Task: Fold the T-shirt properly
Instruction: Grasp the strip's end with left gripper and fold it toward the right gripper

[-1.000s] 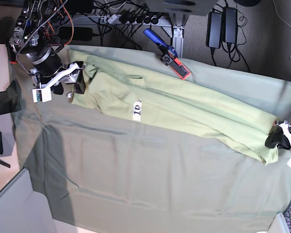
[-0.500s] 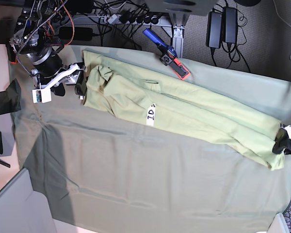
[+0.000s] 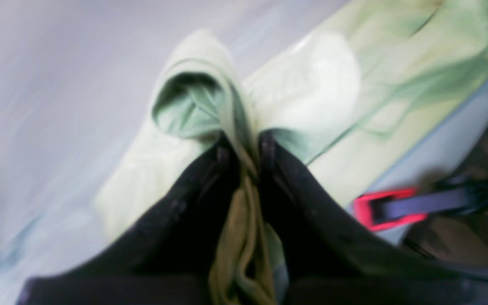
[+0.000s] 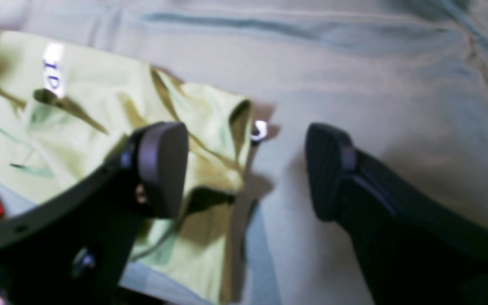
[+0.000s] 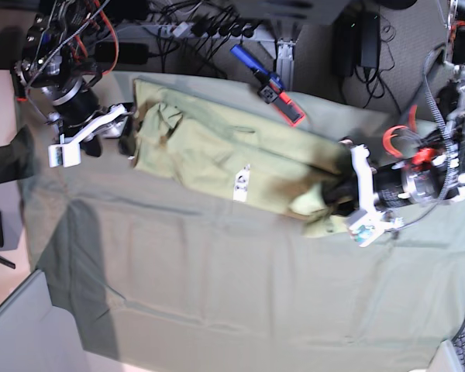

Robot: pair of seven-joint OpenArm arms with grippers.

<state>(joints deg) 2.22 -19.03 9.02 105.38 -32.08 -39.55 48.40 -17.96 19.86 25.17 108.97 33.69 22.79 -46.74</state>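
Note:
The pale yellow-green T-shirt (image 5: 209, 147) lies bunched across the back of the grey-green sheet (image 5: 217, 287), with a white label (image 5: 239, 184) showing. My left gripper (image 5: 339, 194) is shut on the shirt's right end and holds it doubled back over the middle. In the left wrist view the jaws (image 3: 244, 148) pinch a fold of the shirt (image 3: 311, 84). My right gripper (image 5: 129, 133) is at the shirt's left end. In the right wrist view it (image 4: 244, 169) is open, with one pad (image 4: 161, 169) over the shirt (image 4: 100, 106) and the other above bare sheet.
A blue and red clamp tool (image 5: 275, 93) lies at the sheet's back edge, also in the left wrist view (image 3: 379, 207). A dark garment (image 5: 8, 159) hangs at the left. Cables and power bricks (image 5: 356, 39) lie behind. A grey box corner (image 5: 23, 333) is at the bottom left.
My left gripper has pulled the shirt's right end a short way to the left, from the sheet's right edge towards the middle, doubling the shirt over. The right arm has stayed at the left end.

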